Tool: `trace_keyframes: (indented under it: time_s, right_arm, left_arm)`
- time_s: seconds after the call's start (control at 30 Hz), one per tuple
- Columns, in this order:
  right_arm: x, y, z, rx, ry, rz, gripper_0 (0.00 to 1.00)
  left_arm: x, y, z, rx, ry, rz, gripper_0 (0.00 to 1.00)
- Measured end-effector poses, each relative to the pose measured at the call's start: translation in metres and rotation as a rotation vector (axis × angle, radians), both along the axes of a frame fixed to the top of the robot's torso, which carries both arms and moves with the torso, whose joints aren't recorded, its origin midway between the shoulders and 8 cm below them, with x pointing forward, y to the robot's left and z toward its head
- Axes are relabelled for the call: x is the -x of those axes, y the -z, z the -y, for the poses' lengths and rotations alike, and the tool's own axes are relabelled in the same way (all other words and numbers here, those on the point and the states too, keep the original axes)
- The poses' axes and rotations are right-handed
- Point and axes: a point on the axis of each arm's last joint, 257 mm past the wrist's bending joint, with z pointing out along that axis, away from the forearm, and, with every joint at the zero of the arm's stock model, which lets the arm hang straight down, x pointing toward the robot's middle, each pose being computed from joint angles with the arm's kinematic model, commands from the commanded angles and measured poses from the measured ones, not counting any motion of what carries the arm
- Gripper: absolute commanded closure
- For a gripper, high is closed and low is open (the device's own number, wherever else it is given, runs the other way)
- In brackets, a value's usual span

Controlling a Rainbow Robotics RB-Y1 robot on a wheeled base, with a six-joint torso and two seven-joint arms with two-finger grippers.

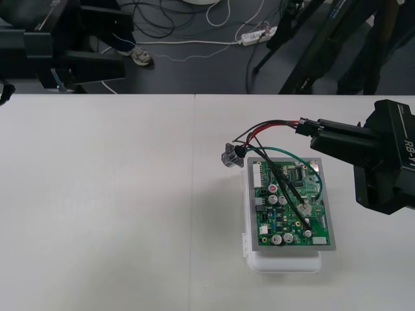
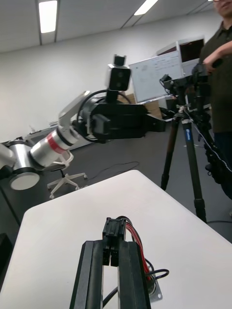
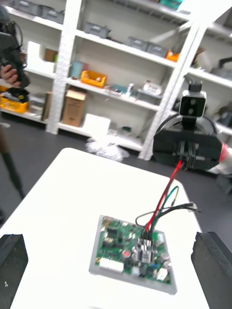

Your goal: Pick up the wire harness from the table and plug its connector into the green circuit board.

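Note:
My right gripper [image 1: 311, 128] is shut on the harness's small black plug [image 1: 303, 124], held above the table just beyond the far right corner of the green circuit board [image 1: 292, 207]. In the right wrist view the plug [image 2: 115, 229] sticks out between the closed fingertips [image 2: 126, 251]. Red and black wires [image 1: 269, 128] run from the plug to the round metal socket [image 1: 229, 156] off the board's far left corner. Some black wires trail over the board. My left gripper [image 3: 112, 256] is open, away at the left, facing the board [image 3: 116, 239] and the right gripper [image 3: 186, 149].
The board sits on a white base [image 1: 285, 262] right of the table's middle. The table's far edge [image 1: 194, 94] runs just beyond the held plug. Bare tabletop [image 1: 97, 207] spreads to the left and front of the board.

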Motion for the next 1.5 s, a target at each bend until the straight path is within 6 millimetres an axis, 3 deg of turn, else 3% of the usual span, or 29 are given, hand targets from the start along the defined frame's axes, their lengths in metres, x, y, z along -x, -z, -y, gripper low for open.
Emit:
trace_keyframes:
  time_s: [0.43, 0.73, 1.07, 1.5]
  right_arm:
    - [0.014, -0.019, -0.015, 0.048, -0.094, 0.11, 1.0]
    - [0.009, -0.02, -0.013, 0.076, -0.176, 0.12, 1.0]
    - [0.001, -0.03, -0.015, 0.072, -0.2, 0.138, 1.0]
    - [0.003, -0.026, -0.026, 0.063, -0.23, 0.116, 1.0]
  left_arm:
    - [0.026, 0.006, 0.032, 0.053, 0.224, -0.163, 0.0]
    - [0.035, 0.011, 0.063, 0.074, 0.284, -0.14, 0.0]
    - [0.057, 0.009, 0.099, 0.091, 0.394, -0.092, 0.0]
    - [0.076, 0.008, 0.126, 0.086, 0.472, -0.086, 0.0]
